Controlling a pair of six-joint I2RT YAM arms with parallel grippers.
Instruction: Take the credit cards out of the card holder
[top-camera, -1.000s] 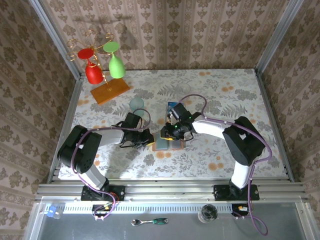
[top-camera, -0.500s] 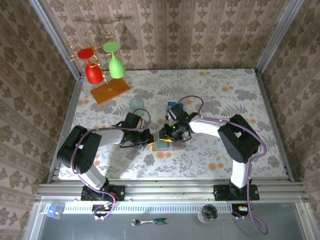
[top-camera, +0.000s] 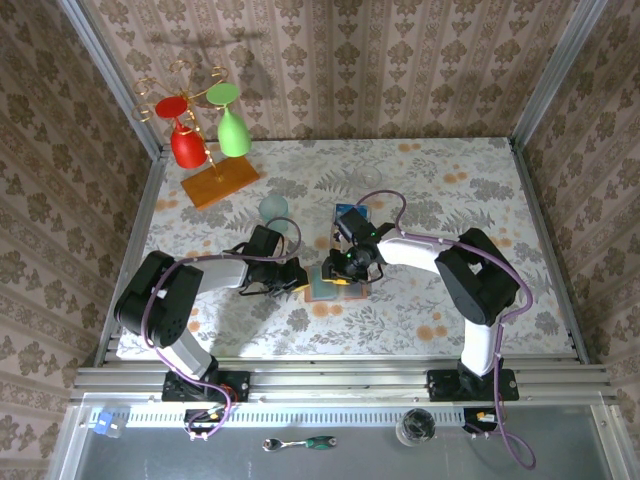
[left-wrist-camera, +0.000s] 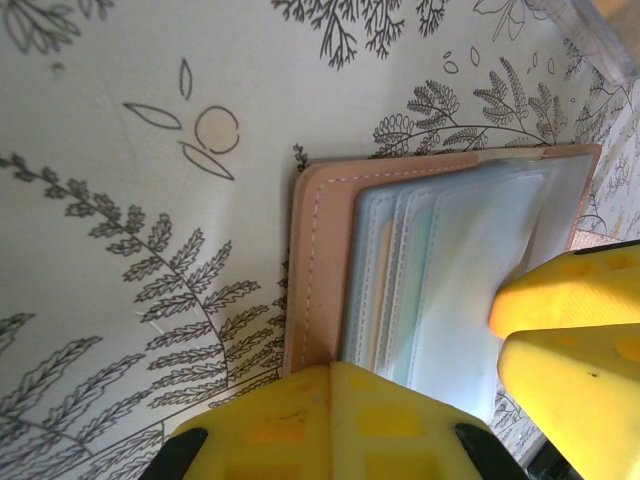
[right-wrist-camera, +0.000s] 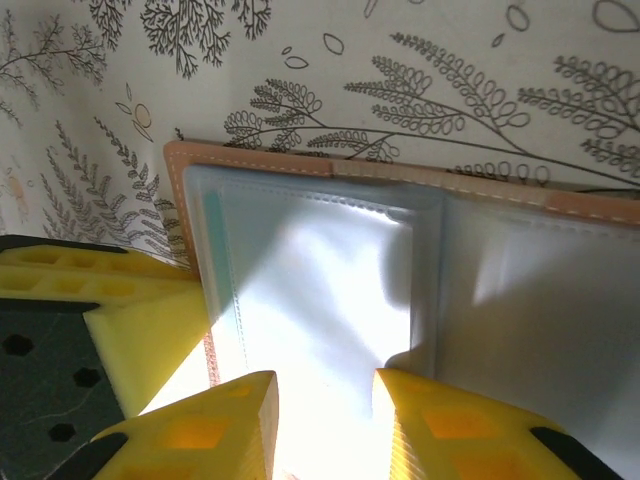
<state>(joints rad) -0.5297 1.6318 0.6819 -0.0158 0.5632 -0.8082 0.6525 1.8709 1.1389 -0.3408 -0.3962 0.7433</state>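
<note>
— What's the setting?

— Brown damask wallpaper on three sides, and a counter (top-camera: 450, 200) under a pale cloth printed with ferns and orange blossoms. A rack (top-camera: 220, 182) with upturned red and green glasses stands at the far left.

— Where is the card holder?

— The card holder (top-camera: 325, 293) lies open and flat around the middle of the counter, a little to the near side, between the tips of the two arms.

— How does it look?

— It has a tan-brown border with pale stitching and rounded corners. Inside, grey-blue see-through pockets overlap like steps, shiny with glare. The credit cards (left-wrist-camera: 420, 250) sit tucked in those pockets, and only thin pale-teal and tan edges show through the plastic.

— The left gripper?

— The left gripper (left-wrist-camera: 330, 385) has its yellow jaws pressed together, with the tip resting on the holder's left edge.

— And the right?

— The right gripper (right-wrist-camera: 320, 400) reaches in from the right. Its yellow fingers (right-wrist-camera: 440, 420) stand a narrow gap apart, low over the glossy pocket page beside the fold. I cannot tell whether they pinch anything.
</note>
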